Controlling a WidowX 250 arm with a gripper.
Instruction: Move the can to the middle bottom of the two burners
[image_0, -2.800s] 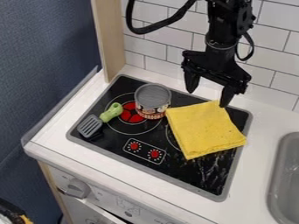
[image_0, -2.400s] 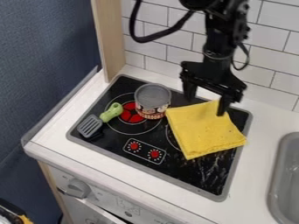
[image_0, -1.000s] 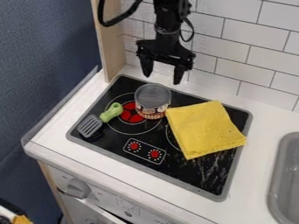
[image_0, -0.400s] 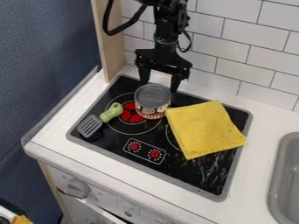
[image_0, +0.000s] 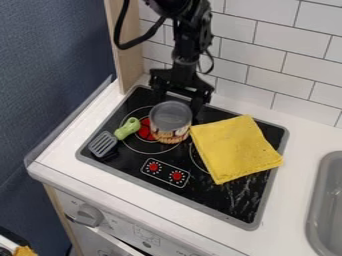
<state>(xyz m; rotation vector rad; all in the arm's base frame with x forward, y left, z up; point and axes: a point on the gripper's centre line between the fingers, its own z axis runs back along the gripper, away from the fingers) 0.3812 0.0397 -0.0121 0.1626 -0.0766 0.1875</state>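
Take the printed control panel (image_0: 165, 172), low in the middle of the cooktop (image_0: 214, 199), as the probable target area. Plan the can's route towards the bottom of the frame, keeping its base off the yellow cloth (image_0: 235, 150) at right of centre and the green-handled spatula (image_0: 125, 129) at left; contact with the cloth could drag it along. The can (image_0: 170, 121) stands over the left burner, just left of the frame's centre. Beyond it is the claw (image_0: 179, 102), its fingers spread roughly to the can's width at the far rim; whether they touch it cannot be told. If pushing, keep both fingers low and evenly placed behind the can, and advance slowly, since high or one-sided pressure may tip or turn it. If gripping, centre the can before closing.
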